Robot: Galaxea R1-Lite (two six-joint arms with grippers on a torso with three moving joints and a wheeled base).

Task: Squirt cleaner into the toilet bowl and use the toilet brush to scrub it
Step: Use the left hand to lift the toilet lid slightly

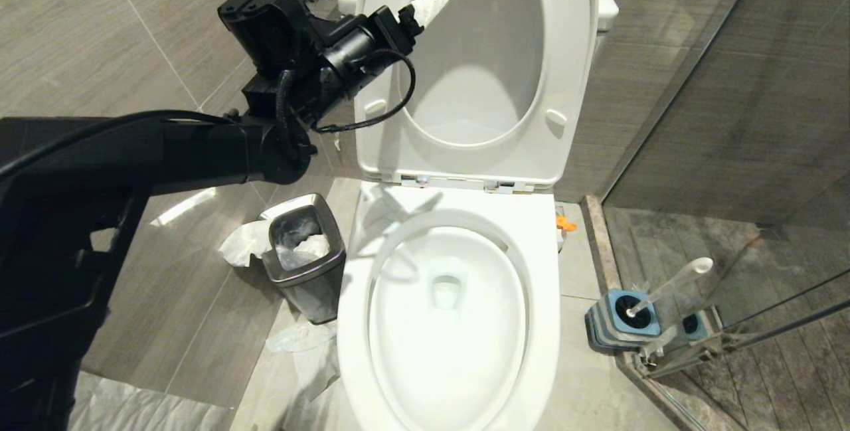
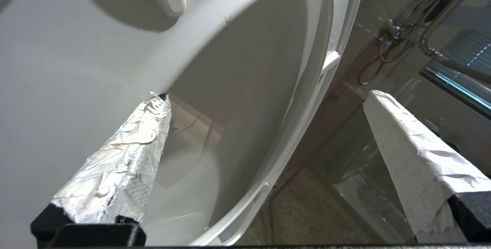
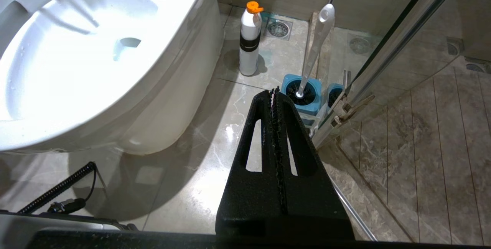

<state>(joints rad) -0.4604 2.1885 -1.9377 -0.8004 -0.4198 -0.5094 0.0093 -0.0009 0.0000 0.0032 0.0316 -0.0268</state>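
Left gripper (image 2: 264,99) at the raised toilet seat (image 1: 564,86)

Its fingers stood wide apart, perhaps touching the seat; right gripper (image 3: 274,95) pressed together, toilet brush (image 1: 671,281) in its holder (image 1: 617,325).

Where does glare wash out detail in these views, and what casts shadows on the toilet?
Head view: toilet bowl interior blown out near-white; left arm's shadow falls across the rim behind it. Right wrist view: bowl overexposed, floor shows a bright reflection. Left wrist view: dimmer, the raised seat evenly grey, its bumper casting a soft shadow.

Toilet brush (image 3: 314,49) bristle head hidden in holder (image 3: 303,95); toilet bowl (image 1: 451,325) front cut off.
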